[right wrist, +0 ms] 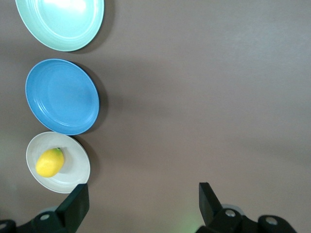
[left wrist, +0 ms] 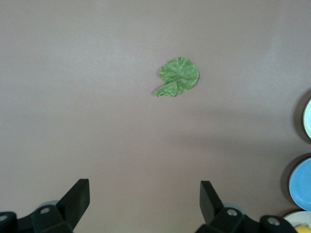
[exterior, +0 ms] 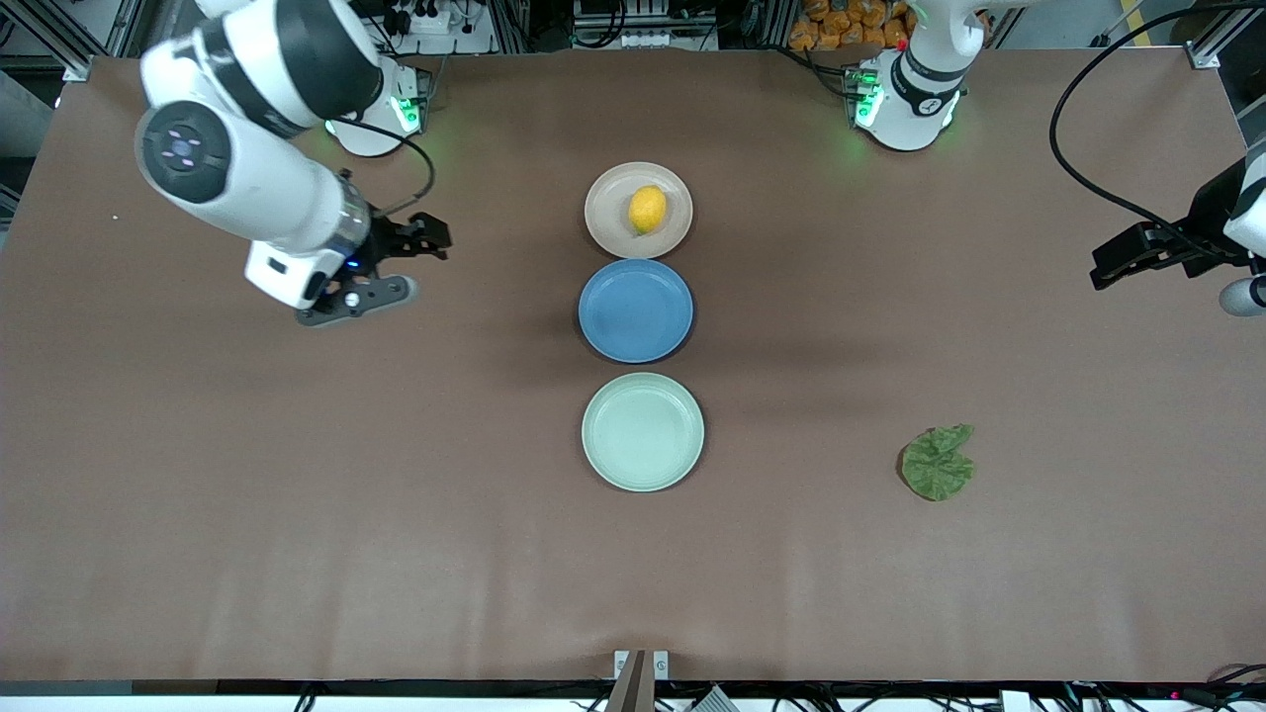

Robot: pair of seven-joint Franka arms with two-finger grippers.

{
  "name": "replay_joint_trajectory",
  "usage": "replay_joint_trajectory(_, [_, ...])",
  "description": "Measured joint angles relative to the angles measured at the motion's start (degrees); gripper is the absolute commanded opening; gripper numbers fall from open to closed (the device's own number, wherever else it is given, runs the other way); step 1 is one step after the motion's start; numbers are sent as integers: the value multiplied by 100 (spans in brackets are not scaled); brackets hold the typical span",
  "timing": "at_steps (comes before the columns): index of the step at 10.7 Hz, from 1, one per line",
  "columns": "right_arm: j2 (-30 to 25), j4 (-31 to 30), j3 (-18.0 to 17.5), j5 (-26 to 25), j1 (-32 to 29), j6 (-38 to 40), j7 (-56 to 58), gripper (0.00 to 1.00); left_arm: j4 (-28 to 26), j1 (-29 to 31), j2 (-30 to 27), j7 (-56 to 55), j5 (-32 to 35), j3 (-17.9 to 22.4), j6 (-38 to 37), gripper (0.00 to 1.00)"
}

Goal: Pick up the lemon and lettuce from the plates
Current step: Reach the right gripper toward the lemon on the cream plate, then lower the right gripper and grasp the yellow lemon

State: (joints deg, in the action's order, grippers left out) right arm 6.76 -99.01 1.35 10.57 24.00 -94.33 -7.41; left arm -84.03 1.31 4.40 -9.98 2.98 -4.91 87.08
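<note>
The lemon (exterior: 647, 209) lies on the beige plate (exterior: 605, 222), the plate farthest from the front camera. The mint plate (exterior: 643, 431), nearest the camera, holds nothing. The lettuce (exterior: 938, 462) lies flat on the bare table toward the left arm's end, beside the mint plate but well apart from it. My right gripper (exterior: 435, 237) is open and empty over bare table toward the right arm's end. My left gripper (exterior: 1103, 267) is open and empty over the left arm's end of the table. The left wrist view shows the lettuce (left wrist: 178, 77); the right wrist view shows the lemon (right wrist: 50, 162).
A blue plate (exterior: 636, 310) with nothing on it sits between the beige and mint plates; the three form a row down the table's middle. A black cable (exterior: 1078, 168) runs over the table near the left arm. The table is brown.
</note>
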Motion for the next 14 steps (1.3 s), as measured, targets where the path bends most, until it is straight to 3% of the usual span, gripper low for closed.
replay_joint_trajectory(5, [460,-33,-7,166,1217,-571,-1327,100,-8,3,0,0,0,-2,0,100])
replay_joint_trajectory(10, [1512,-103,-15,287,2981,-2047,-3402,100,-15,8,1,0,0,-2,0,100])
replay_joint_trajectory(14, [1963,-301,-9,590,3437,-2476,-4233,100,-54,9,90,0,0,-2,2,100])
